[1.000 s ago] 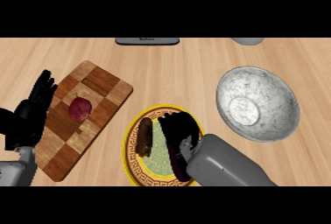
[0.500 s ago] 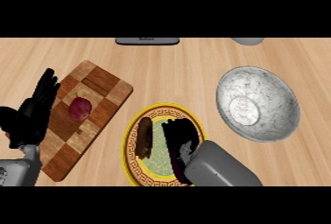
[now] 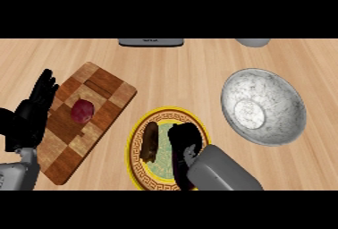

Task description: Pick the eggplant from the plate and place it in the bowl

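eggplant [image 3: 150,142]: a dark, elongated body lying lengthwise on the right half of the plate, apart from the bowl.
plate [image 3: 165,112]: round, yellow-rimmed with a patterned border, between the cutting board and the bowl, near the lower edge of the view.
bowl [image 3: 264,105]: grey, mottled, standing to the right of the plate and just beside it; nothing shows inside.
right hand [image 3: 183,144]: black, over the right half of the plate, on the eggplant; whether its fingers are straight or curled cannot be told, nor whether they hold it.
left hand [image 3: 31,114]: resting at the left edge over the cutting board's margin, fingers straight and pointing up, holding nothing.
cutting board [image 3: 102,85]: chequered wood, left of the plate, carrying a small reddish round item [image 3: 82,111].
handling, judged: the eggplant is likely light, fairly stiff and smooth-skinned, so liable to slip or roll on the glazed plate.
where to take hold, judged: across the middle of its length, fingers on one long side and thumb on the other, so it hangs balanced for the short carry to the bowl.
task stage, judged: approach to the grasp; lift not yet made.
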{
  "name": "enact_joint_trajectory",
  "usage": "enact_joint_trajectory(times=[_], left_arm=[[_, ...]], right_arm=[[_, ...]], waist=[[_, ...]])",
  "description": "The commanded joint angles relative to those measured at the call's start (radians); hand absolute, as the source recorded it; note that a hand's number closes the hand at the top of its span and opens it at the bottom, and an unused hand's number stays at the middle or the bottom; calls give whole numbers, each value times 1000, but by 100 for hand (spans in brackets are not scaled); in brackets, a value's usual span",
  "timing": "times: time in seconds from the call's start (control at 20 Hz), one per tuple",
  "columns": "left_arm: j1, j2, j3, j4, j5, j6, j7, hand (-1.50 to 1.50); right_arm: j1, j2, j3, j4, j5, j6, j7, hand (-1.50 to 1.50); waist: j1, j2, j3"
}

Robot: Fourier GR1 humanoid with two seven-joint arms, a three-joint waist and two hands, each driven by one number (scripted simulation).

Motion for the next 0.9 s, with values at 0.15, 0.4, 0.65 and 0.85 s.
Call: enact_joint_trajectory(times=[0.15,0.4,0.65,0.85], left_arm=[[-2,-7,26,34,-1,-52,-26,0],[4,-10,30,-60,-19,-31,58,0],[-15,-15,58,-47,-13,-59,61,0],[8,-26,70,-4,-26,-60,-3,0]], right_arm=[[-18,5,51,78,-53,-61,-86,150],[-37,5,49,151,-32,-122,-142,150],[-79,5,22,211,49,-226,-207,150],[63,-73,82,-47,138,-281,-216,150]], waist=[[5,8,1],[9,7,2],[4,7,1],[-11,3,1]])
